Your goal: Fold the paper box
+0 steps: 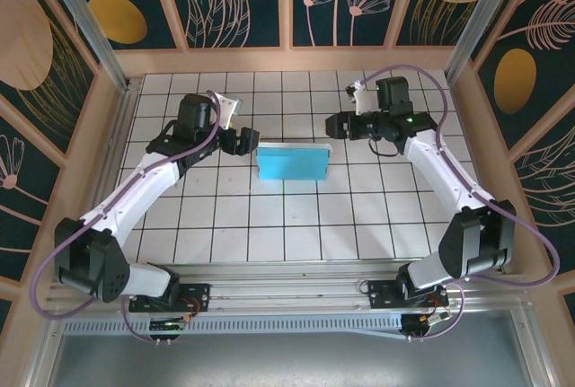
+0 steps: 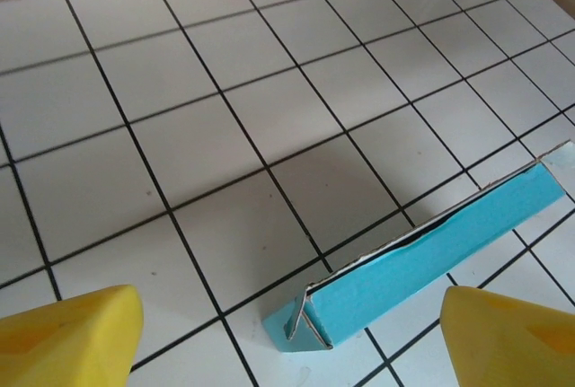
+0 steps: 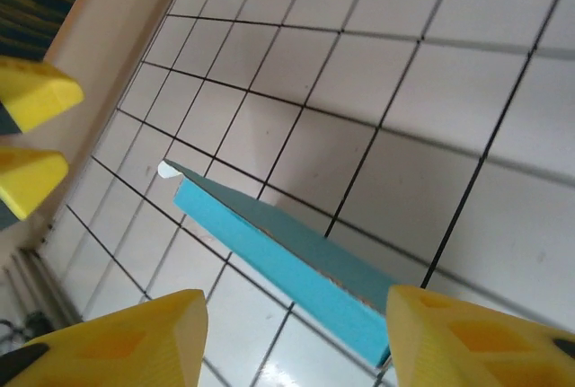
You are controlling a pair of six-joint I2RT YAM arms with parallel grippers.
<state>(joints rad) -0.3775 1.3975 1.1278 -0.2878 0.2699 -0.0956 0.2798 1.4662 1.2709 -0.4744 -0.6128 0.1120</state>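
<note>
From above, one box (image 1: 292,162) stands upright near the middle of the tiled desk (image 1: 269,225), turquoise side facing the near edge, with a thin white edge along its far side. Two arms reach in from the near edge. The left claw (image 1: 249,140) sits just beside the box's left end and the right claw (image 1: 331,124) just past its far right corner. In the left wrist view the left claw (image 2: 292,302) is open: its two yellow fingers (image 2: 72,333) stand wide apart at the bottom corners. The box (image 2: 422,266) runs between them, up to the right, clear of both, with a dark slit along its upper edge. In the right wrist view the right claw (image 3: 296,297) is also open, with two yellow fingers (image 3: 117,342). The box (image 3: 269,248) runs from the middle left down to the right-hand finger; whether they touch I cannot tell. The left claw (image 3: 36,136) shows at the left edge as two yellow tips.
</note>
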